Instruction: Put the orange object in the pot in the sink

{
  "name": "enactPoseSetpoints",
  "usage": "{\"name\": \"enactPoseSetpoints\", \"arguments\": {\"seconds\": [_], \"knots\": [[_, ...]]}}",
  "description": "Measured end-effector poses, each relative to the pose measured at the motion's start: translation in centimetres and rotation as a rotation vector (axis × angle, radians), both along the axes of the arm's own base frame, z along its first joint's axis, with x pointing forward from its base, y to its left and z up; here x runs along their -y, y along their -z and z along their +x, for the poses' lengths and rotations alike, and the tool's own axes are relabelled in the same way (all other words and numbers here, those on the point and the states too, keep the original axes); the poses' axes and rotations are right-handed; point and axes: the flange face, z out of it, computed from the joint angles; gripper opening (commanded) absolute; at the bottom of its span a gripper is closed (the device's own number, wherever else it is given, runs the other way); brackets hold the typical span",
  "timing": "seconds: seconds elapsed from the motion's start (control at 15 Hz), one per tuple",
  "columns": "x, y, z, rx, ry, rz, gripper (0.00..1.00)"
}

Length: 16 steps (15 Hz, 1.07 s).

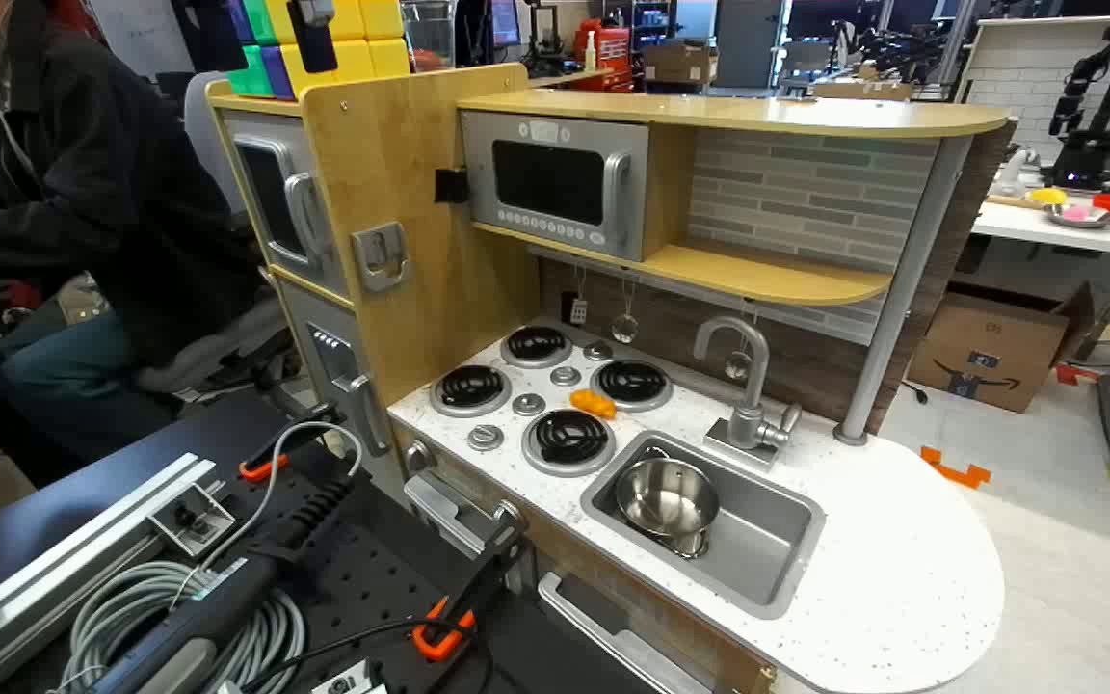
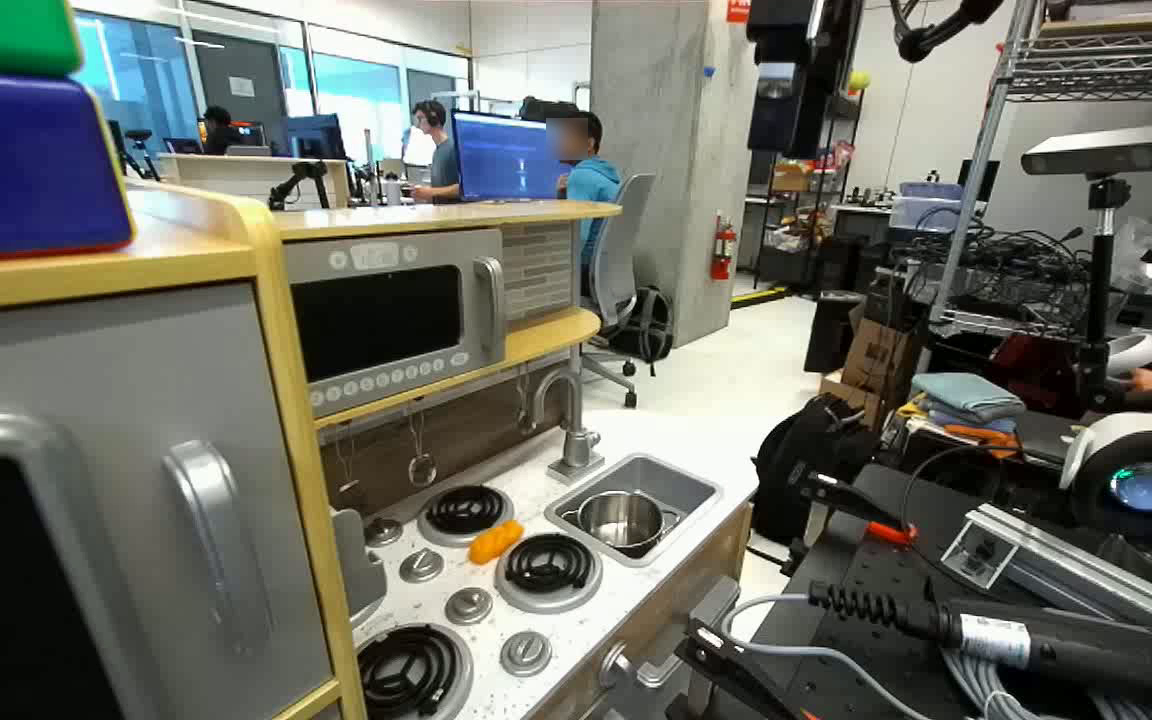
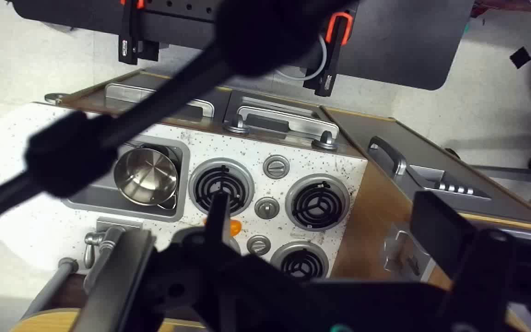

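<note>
The small orange object point(image 1: 594, 404) lies on the white countertop between the black burners; it also shows in an exterior view point(image 2: 495, 542). In the wrist view the orange object point(image 3: 235, 228) is partly hidden behind a finger. The shiny silver pot point(image 1: 668, 496) stands in the sink point(image 1: 810, 540), towards the burner end; the pot shows too in an exterior view point(image 2: 621, 520) and in the wrist view point(image 3: 145, 176). My gripper point(image 3: 330, 221) is open, its fingers wide apart with nothing between them, high above the countertop. Dark arm or gripper parts show at the top of both exterior views.
A silver faucet point(image 1: 748, 386) rises behind the sink. A toy microwave point(image 1: 555, 183) and a curved wooden shelf point(image 1: 767, 275) overhang the counter's back. A tall wooden cabinet point(image 1: 420, 222) stands beside the burners. A black table point(image 1: 372, 569) with clamps and cables stands in front.
</note>
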Motion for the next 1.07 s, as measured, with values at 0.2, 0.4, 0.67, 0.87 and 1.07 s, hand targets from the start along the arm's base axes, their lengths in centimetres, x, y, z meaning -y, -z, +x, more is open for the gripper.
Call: {"name": "enactPoseSetpoints", "arguments": {"seconds": [0.2, 0.4, 0.67, 0.87, 1.07], "knots": [[0.00, -0.02, 0.00, 0.001, 0.000, 0.000, 1.00], [0.00, -0.02, 0.00, 0.001, 0.000, 0.000, 1.00], [0.00, -0.02, 0.01, 0.001, 0.000, 0.000, 1.00], [0.00, -0.02, 0.01, 0.001, 0.000, 0.000, 1.00], [-0.01, 0.43, -0.53, -0.050, -0.085, -0.004, 1.00]]}}
